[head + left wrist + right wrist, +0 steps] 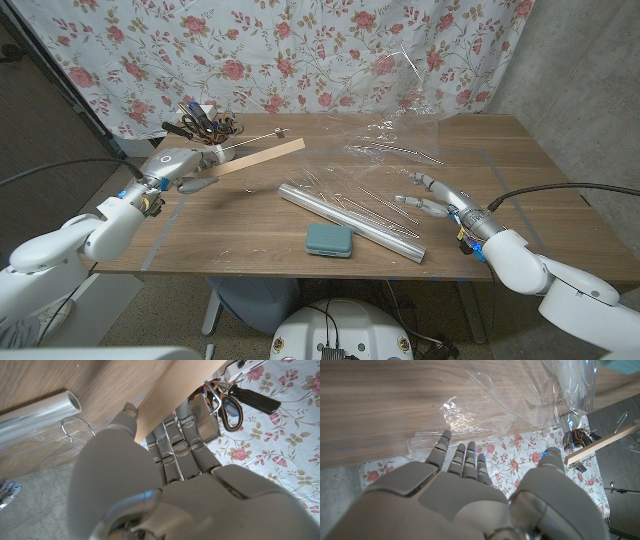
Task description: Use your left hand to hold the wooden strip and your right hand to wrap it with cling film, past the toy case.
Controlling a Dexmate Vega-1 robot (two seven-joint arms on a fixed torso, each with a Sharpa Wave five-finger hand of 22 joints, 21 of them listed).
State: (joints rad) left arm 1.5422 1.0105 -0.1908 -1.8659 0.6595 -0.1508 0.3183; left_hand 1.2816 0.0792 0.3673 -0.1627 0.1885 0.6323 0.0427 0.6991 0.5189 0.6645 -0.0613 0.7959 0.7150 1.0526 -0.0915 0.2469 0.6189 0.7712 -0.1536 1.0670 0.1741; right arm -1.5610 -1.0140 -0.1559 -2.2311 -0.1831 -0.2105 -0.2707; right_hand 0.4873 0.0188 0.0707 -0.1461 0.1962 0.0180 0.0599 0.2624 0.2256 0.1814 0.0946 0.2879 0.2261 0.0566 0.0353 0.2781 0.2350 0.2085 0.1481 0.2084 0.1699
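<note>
While my left hand [180, 165] grips the wooden strip [258, 156] at upper left, its long axis slanting up toward centre frame, my right hand [432, 197] hovers open and empty at right. Loose cling film [375, 185] lies just left of it, so right reaches first, I reckon.

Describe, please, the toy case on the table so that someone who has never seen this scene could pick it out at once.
On the wooden table, look near the front edge, roughly midway between the two arms. Just in front of the long cling film roll lies the toy case, a small flat rounded rectangle. It is the only teal, opaque item there; its neighbours are clear film or pale wood.
</note>
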